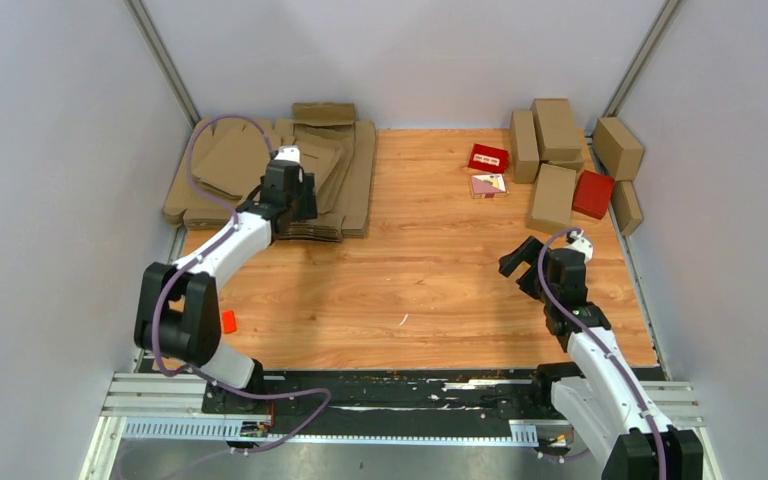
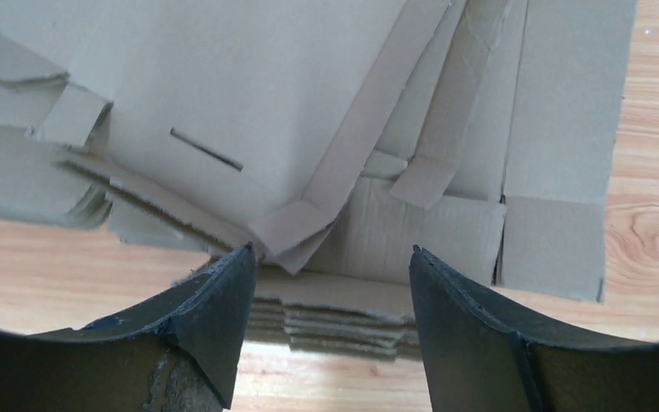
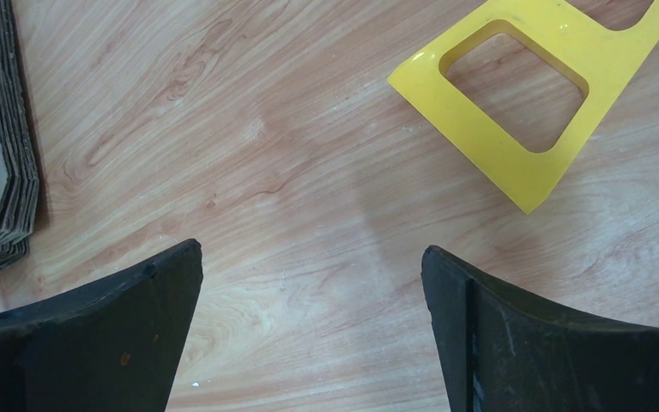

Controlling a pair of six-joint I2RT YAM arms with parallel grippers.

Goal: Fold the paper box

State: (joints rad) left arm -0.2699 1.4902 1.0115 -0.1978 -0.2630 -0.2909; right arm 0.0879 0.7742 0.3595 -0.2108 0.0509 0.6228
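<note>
Wood-grain table [image 1: 410, 270], grey-walled: at 11 o'clock, one stack of flat brown blanks [image 1: 345, 180], the paper box [image 2: 249, 94] lying topmost under the left gripper [image 2: 330, 257], jaws apart, empty. At 1 o'clock, five finished brown boxes [image 1: 557, 128] and two red boxes [image 1: 592, 193]. At 4 o'clock, the right gripper [image 3: 309, 257] gapes near one yellow frame [image 3: 480, 129].

Five brown boxes [image 1: 557, 128], two red boxes [image 1: 593, 193], one patterned box [image 1: 488, 185], one orange bit [image 1: 228, 321], one yellow frame [image 3: 472, 124], one blank pile [image 1: 350, 180].
</note>
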